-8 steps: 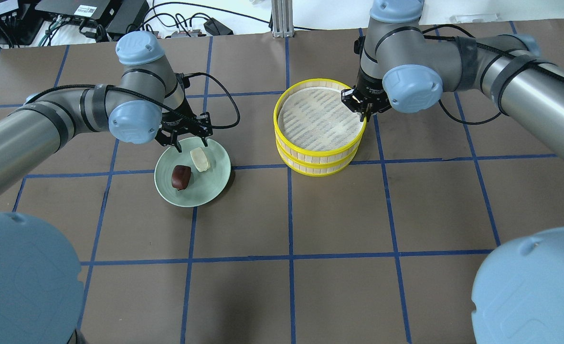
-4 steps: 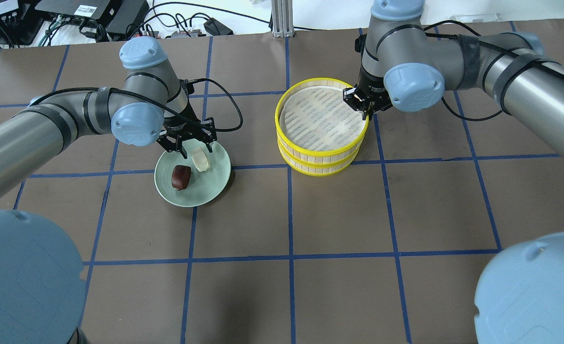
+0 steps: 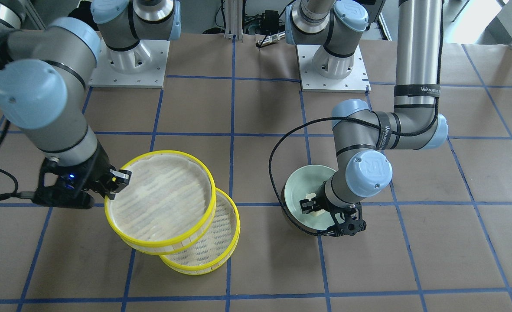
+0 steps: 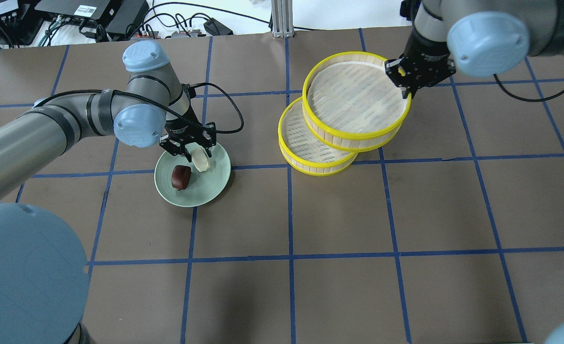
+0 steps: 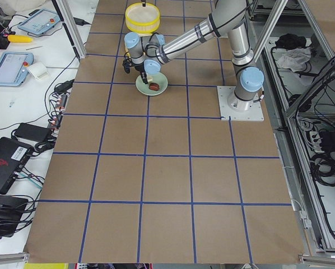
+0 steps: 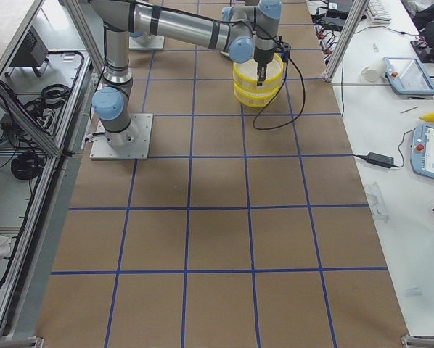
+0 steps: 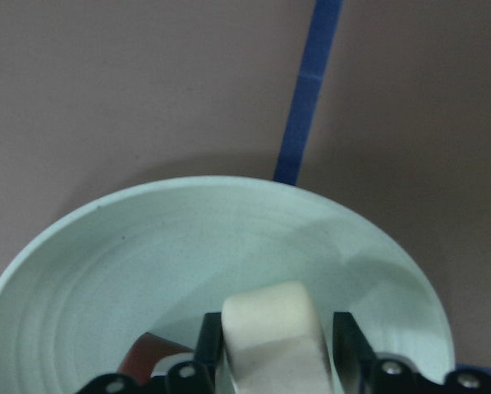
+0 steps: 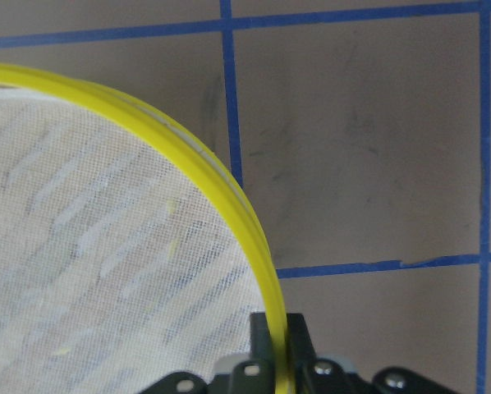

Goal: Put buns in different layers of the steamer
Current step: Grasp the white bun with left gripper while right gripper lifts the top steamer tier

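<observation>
The steamer is split. My right gripper (image 4: 408, 91) is shut on the yellow rim of the top tray (image 4: 358, 137) and holds it raised and tilted. It overlaps the far right of the bottom tray (image 4: 301, 136), which rests on the table. Both trays are empty. The right wrist view shows the rim (image 8: 229, 205) pinched between the fingers. My left gripper (image 4: 196, 154) is down in the pale green plate (image 4: 210, 188), closing on the cream bun (image 7: 274, 324), which still touches the plate. The reddish-brown bun (image 4: 180, 177) lies beside it.
A black cable (image 4: 229, 112) loops from my left wrist over the table behind the plate. Electronics and cords (image 4: 95, 19) and a metal post (image 4: 282, 19) line the far edge. Both arm bases (image 3: 334, 65) stand on the robot's side.
My right gripper has lifted the top tray off the stack and moved it a little to the right. My left gripper has sunk onto the plate and is closing around the cream bun.
</observation>
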Tool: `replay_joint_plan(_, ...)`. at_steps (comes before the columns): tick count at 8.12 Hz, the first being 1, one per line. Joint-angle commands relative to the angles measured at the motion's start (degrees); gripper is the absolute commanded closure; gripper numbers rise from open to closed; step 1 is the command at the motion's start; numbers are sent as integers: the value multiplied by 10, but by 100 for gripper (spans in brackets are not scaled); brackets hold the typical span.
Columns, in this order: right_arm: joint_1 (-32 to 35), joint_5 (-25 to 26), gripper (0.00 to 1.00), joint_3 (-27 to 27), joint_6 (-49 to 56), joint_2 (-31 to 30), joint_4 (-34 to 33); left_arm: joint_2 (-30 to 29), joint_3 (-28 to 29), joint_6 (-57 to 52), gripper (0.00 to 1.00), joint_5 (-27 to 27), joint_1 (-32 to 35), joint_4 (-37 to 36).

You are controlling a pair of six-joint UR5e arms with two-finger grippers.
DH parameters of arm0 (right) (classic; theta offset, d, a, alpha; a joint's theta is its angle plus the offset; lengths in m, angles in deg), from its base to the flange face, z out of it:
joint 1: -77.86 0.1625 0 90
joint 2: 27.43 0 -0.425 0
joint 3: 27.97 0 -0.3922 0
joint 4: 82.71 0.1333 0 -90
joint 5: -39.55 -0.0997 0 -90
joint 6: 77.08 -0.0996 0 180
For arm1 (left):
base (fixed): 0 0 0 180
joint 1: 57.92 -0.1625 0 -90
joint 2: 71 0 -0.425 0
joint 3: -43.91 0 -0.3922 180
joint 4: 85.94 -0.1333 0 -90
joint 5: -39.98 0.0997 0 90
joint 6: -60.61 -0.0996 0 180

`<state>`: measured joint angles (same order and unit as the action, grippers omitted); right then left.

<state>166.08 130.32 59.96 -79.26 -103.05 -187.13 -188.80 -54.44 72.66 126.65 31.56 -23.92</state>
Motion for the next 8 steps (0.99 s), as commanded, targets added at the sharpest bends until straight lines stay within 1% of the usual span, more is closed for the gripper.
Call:
replay_joint_plan(1, -55, 28, 100, -60, 95, -67, 138, 1, 5, 3, 100, -2, 0, 0)
replay_joint_plan(2, -73, 35, 100, -61, 130, -84, 156, 6, 9, 3, 100, -3, 0, -1)
replay_joint_plan(4, -115, 33, 100, -58, 173, -91, 167, 34, 30, 3, 100, -4, 7, -2)
replay_joint_plan(6, -116, 31, 100, -56, 180, -88, 167, 59, 62, 17, 100, -48, 30, -8)
replay_joint_plan(7, -116, 31, 100, -56, 181, -88, 168, 62, 75, 31, 100, -51, 48, -17)
replay_joint_plan(8, -116, 31, 100, -55, 180, -88, 169, 60, 80, 47, 100, -78, 62, -52)
